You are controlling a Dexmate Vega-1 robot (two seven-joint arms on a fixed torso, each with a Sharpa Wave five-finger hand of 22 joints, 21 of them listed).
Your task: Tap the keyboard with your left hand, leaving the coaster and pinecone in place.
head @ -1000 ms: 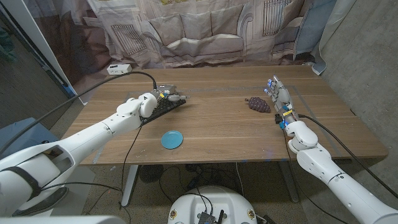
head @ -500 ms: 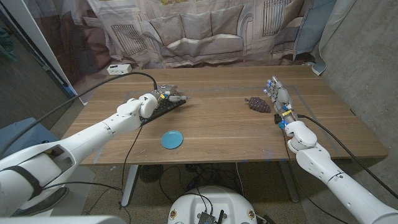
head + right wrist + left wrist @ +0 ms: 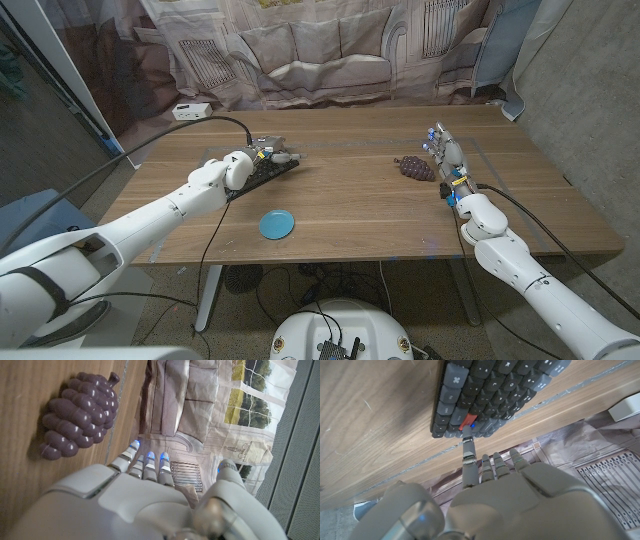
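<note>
Nothing is shifting since 1 second ago: left hand [image 3: 492,487] is pressing 1 extended finger onto the keyboard [image 3: 495,390], while right hand [image 3: 447,160] is standing spread beside the pinecone [image 3: 413,167]; coaster [image 3: 276,224] is lying nearer the front edge.

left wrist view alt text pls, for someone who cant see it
The robot's left hand reaches toward a dark keyboard on the wooden table, one extended finger touching the keyboard's edge by a red key while the others are curled back. A patterned backdrop shows beyond the table's edge.
</note>
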